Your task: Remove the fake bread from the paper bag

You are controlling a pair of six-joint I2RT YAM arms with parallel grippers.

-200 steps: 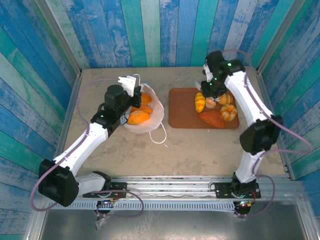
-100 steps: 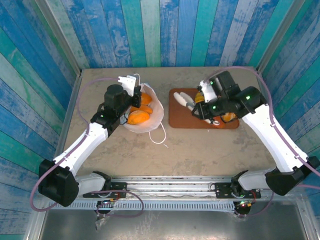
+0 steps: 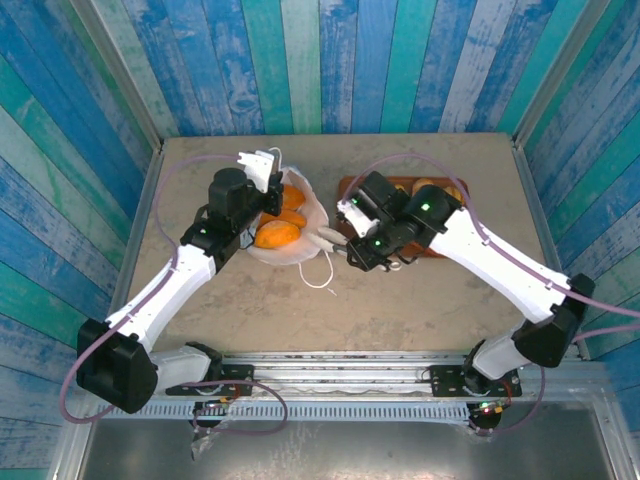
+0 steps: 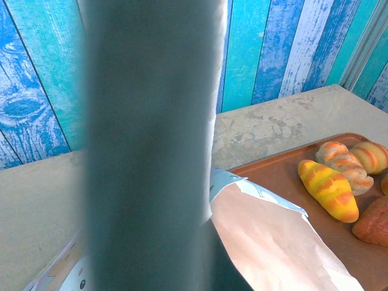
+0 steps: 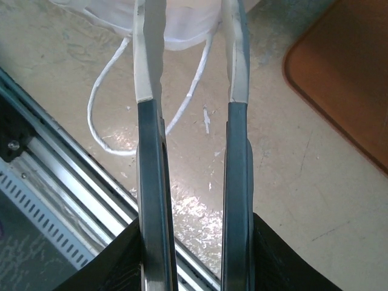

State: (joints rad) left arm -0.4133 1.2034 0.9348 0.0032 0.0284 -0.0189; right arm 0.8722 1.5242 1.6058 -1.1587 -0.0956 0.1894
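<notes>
The white paper bag lies open-mouthed on the table with orange fake bread inside it. My left gripper is shut on the bag's far-left rim; in the left wrist view a blurred dark finger stands against the bag's paper. My right gripper is open and empty just right of the bag, its pale fingertips pointing at the bag's side. In the right wrist view its fingers frame the white bag and its cord handle.
A brown tray lies right of the bag, mostly under my right arm, with several bread pieces on it. The bag's cord loop trails toward the near edge. A metal rail runs along the table front.
My right arm has swung left from over the tray down to the bag's right side, jaws staying open. The left gripper and the bag have not moved.
</notes>
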